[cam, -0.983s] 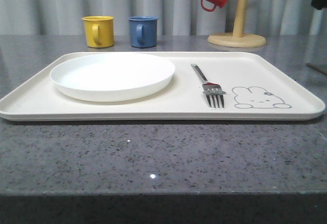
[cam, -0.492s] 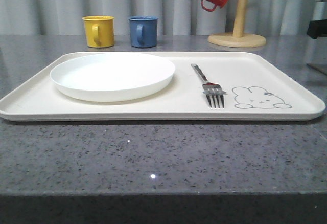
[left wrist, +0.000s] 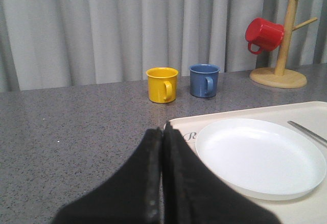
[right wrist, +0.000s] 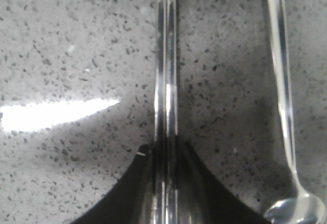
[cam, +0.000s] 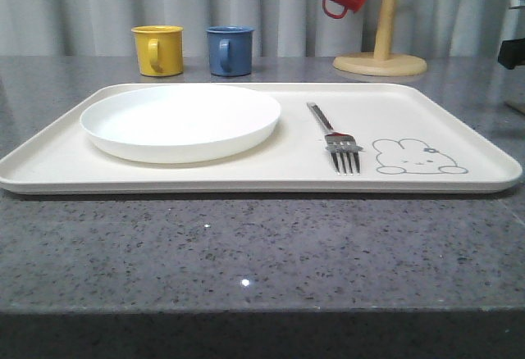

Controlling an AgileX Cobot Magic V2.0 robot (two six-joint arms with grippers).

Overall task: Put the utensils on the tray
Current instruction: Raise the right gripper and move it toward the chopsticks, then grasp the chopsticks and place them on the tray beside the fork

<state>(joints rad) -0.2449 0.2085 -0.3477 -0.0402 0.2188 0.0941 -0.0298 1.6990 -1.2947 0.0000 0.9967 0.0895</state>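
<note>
In the right wrist view, the right pincer (right wrist: 166, 157) is closed on the chopsticks (right wrist: 166, 70), two flat steel strips pressed together and running straight out from between its fingers over the speckled grey counter (right wrist: 76, 40). The spoon (right wrist: 283, 106) lies on the counter just beside them, its bowl near the pincer.

The front view shows the fork (cam: 335, 138) lying on the cream tray (cam: 459, 113), between the white plate (cam: 180, 121) and the bunny drawing (cam: 417, 156).

The left pincer (left wrist: 162, 183) has its fingers pressed together on nothing, pointing level across the tray's corner toward the yellow mug (left wrist: 162, 84) and blue mug (left wrist: 204, 80).
</note>
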